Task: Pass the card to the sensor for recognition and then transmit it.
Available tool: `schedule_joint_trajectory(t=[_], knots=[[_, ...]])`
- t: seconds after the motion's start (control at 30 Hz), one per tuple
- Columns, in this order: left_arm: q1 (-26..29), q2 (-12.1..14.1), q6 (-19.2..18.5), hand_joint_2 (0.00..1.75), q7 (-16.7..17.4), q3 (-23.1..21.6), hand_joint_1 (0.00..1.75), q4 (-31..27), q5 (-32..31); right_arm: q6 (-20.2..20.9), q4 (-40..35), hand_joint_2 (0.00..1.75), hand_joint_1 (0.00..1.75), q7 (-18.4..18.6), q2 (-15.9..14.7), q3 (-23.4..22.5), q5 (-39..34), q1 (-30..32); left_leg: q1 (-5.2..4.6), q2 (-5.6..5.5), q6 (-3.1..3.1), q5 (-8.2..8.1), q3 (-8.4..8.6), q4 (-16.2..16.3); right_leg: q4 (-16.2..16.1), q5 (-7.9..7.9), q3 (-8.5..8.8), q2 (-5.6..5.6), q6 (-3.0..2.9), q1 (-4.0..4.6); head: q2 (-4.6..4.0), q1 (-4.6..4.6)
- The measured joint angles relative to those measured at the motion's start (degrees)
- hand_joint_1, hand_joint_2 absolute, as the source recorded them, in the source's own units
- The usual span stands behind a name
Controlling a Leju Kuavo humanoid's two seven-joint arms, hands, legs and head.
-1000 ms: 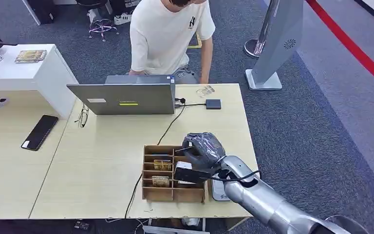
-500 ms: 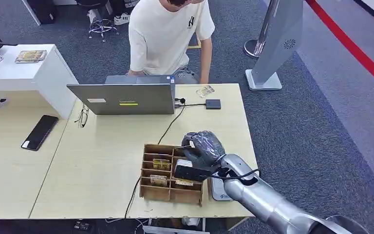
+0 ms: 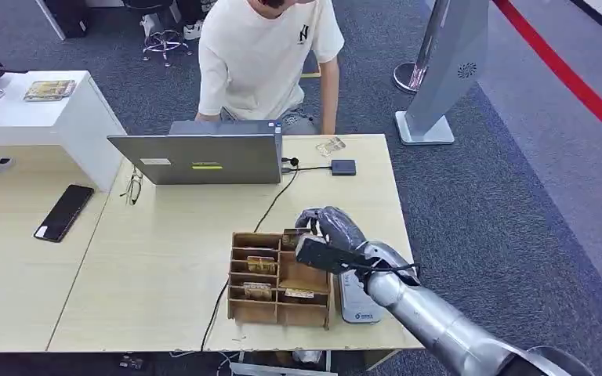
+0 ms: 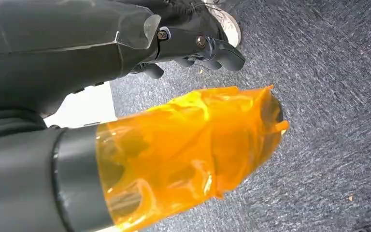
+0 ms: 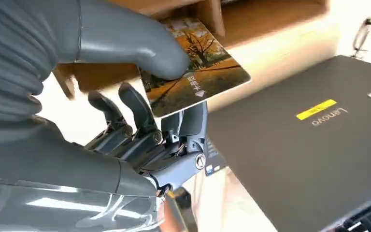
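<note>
My right hand (image 3: 331,235) hovers over the back right corner of the wooden card box (image 3: 239,310). In the right wrist view this hand (image 5: 125,63) pinches a card (image 5: 198,79) with an autumn-tree picture between thumb and fingers, still partly in the box. More cards (image 3: 260,265) stand in the box's compartments. A white flat device (image 3: 358,301) lies on the table just right of the box. A small dark square device (image 3: 343,167) sits near the far edge, cabled to the laptop (image 3: 204,157). My left hand (image 4: 198,46) hangs over carpet, holding nothing, with an orange film wrap (image 4: 188,150) below its fingers.
A person (image 3: 262,55) in a white shirt leans over the far side of the table behind the laptop. Glasses (image 3: 132,188) and a black phone (image 3: 64,211) lie to the left. A cable (image 3: 270,207) runs from the laptop past the box. A grey kiosk stand (image 3: 439,70) is at the back right.
My right hand has risen slightly, staying over the same spot on the box. The box shifted slightly. The person leaned a little to the left.
</note>
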Motion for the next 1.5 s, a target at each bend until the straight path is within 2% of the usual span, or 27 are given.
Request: schedule_joint_trajectory(t=[0.2,0.5,0.63,0.83,0.87,1.07,1.2,1.23,1.4,1.5], knots=[[0.04,0.0,0.02,0.0,-0.39,0.33,0.0,0.0,0.13,2.07,-0.17,1.75,1.54,-1.26,0.02,-1.59,-4.38,-0.21,0.01,0.0,0.0,0.0,0.0,0.0,0.0,0.0,0.0,-0.01,0.0,0.0,0.0,0.0],[0.12,0.0,0.02,0.0,-0.72,0.44,0.0,0.0,0.35,4.28,-0.22,1.75,1.47,-2.53,0.02,-2.97,-8.91,-0.26,0.0,0.0,0.0,0.0,0.01,0.0,0.0,0.0,0.01,0.0,0.0,0.0,0.0,0.0],[0.19,0.0,0.09,0.0,-0.94,0.48,0.0,0.0,0.5,4.92,-0.28,1.75,1.54,-3.6,0.02,-3.52,-11.27,-0.26,0.0,0.0,0.0,0.0,0.01,0.0,0.0,0.0,0.0,0.0,0.0,0.0,0.0,0.0],[0.27,0.0,0.28,0.0,-1.55,0.52,0.0,0.0,0.5,5.68,-1.79,1.75,1.52,-5.95,0.07,-5.2,-15.78,-0.25,0.0,0.0,0.0,0.0,0.01,0.0,0.0,0.0,0.0,0.0,0.0,0.0,0.0,0.0],[0.27,0.0,0.33,0.0,-1.6,0.52,0.0,0.0,0.5,6.01,-2.21,1.75,1.59,-6.34,0.11,-5.53,-16.5,-0.25,0.01,0.0,0.0,0.0,0.01,0.0,0.0,0.0,0.01,0.0,0.0,0.0,0.0,0.0],[0.34,-0.02,0.68,0.0,-2.1,0.55,0.0,0.0,0.48,8.28,-4.74,1.75,1.66,-7.76,0.46,-6.95,-20.68,-0.28,0.0,0.0,0.0,0.0,0.01,0.0,0.01,0.0,0.01,0.0,0.0,0.0,0.0,0.0],[0.35,-0.02,0.81,0.0,-2.25,0.55,0.0,0.0,0.26,9.59,-5.92,1.75,1.64,-8.3,0.85,-7.28,-21.92,-0.85,0.01,0.0,0.0,0.0,0.01,0.0,0.01,0.0,0.01,0.0,0.0,0.0,0.0,0.0],[0.34,-0.02,0.81,0.0,-2.27,0.55,0.0,0.0,0.13,9.98,-6.14,1.75,1.69,-8.43,1.0,-7.34,-21.99,-1.18,0.01,0.01,0.0,0.0,0.01,0.0,0.01,0.0,0.01,0.0,0.0,0.0,0.0,0.0],[0.3,-0.02,0.79,0.0,-2.47,0.52,0.0,0.0,-0.5,11.1,-6.43,1.75,1.68,-8.92,1.86,-7.32,-21.74,-3.23,0.01,0.01,0.01,0.01,0.01,0.0,0.02,0.01,0.01,0.0,-0.01,0.0,0.0,0.0],[0.2,-0.02,0.59,0.0,-2.47,0.55,0.0,0.0,-1.03,11.36,-6.21,1.75,1.73,-9.35,2.58,-7.1,-20.91,-5.13,0.01,0.01,0.01,0.02,0.01,0.0,0.02,0.01,0.01,0.01,-0.01,0.01,0.0,0.0]])
